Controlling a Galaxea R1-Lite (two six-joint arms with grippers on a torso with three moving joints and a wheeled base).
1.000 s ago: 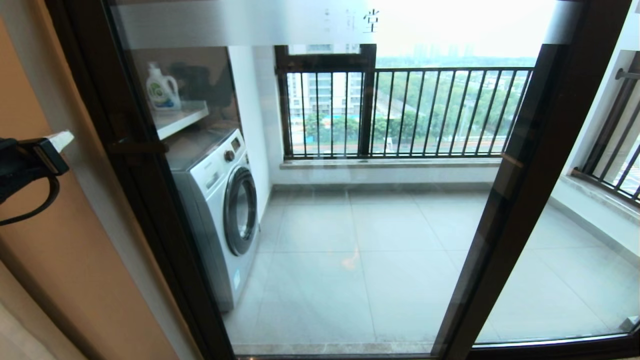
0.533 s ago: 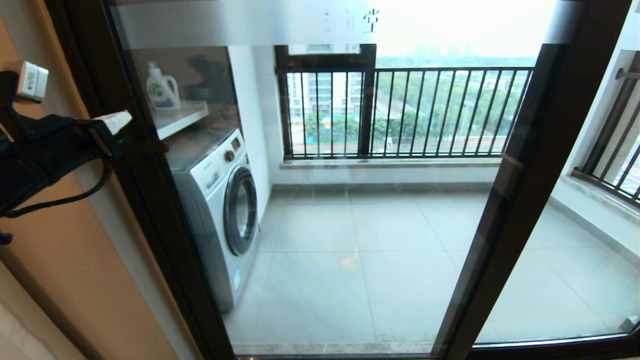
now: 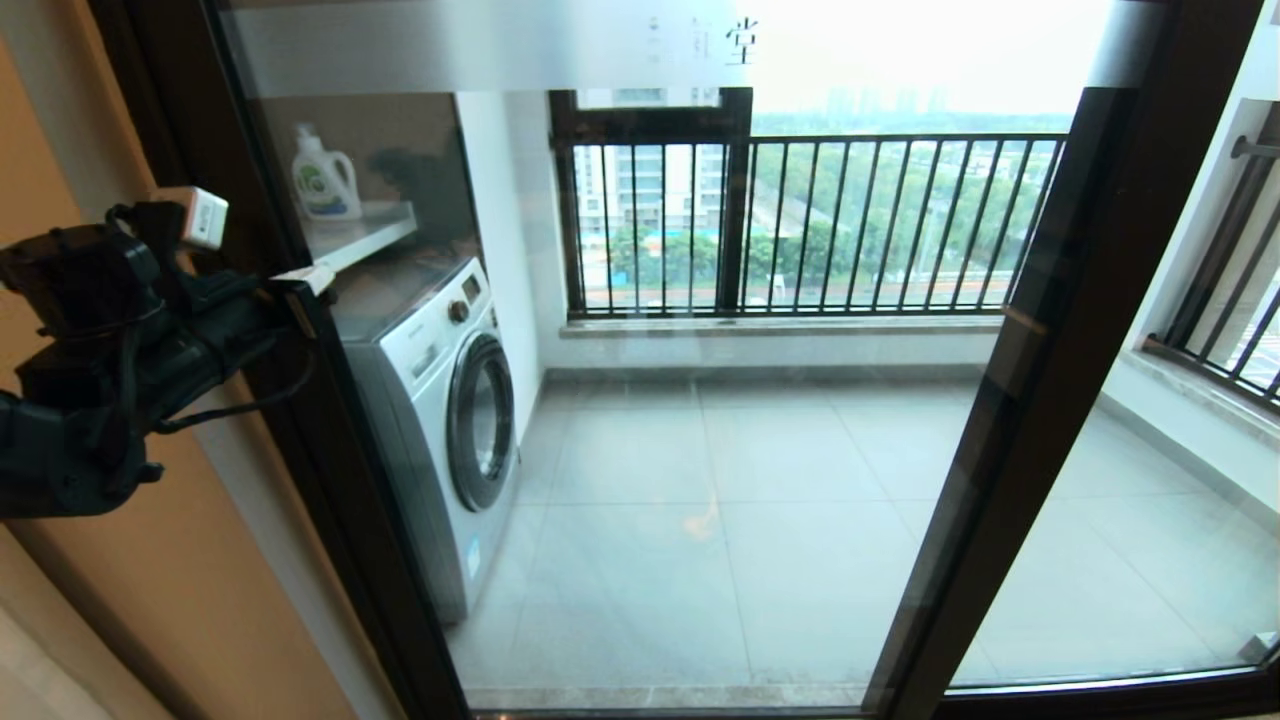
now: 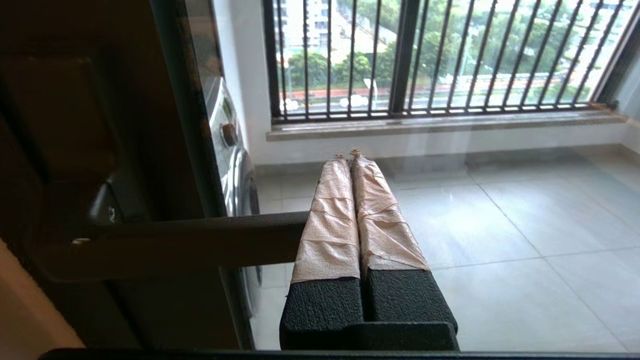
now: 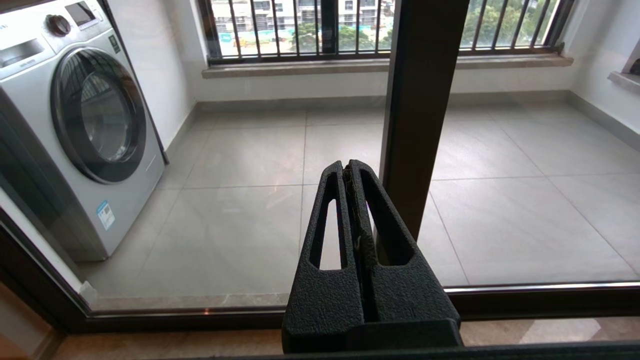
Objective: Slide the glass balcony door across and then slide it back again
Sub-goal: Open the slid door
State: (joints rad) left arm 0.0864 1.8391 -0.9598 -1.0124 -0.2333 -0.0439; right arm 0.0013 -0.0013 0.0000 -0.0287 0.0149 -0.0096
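The glass balcony door point(image 3: 720, 450) fills the head view, with a frosted strip point(image 3: 480, 45) of characters along its top and dark brown stiles point(image 3: 1040, 380). Its dark bar handle point(image 4: 200, 242) sticks out from the left stile. My left gripper point(image 3: 305, 278) is shut, and its tape-wrapped fingers point(image 4: 330, 215) lie across the handle's free end, pointing at the glass. Whether they touch the bar I cannot tell. My right gripper point(image 5: 348, 167) is shut on nothing, low and close to the glass beside a brown stile point(image 5: 425, 100); it is outside the head view.
Behind the glass, a white washing machine point(image 3: 440, 400) stands at the left under a shelf holding a detergent bottle point(image 3: 325, 180). A dark-framed window with black railing bars point(image 3: 850, 220) closes the balcony. An orange wall point(image 3: 130, 580) borders the door's left side.
My left arm has come in from the left edge and moved right, bringing its shut fingertips up to the door's handle. The door has not moved.
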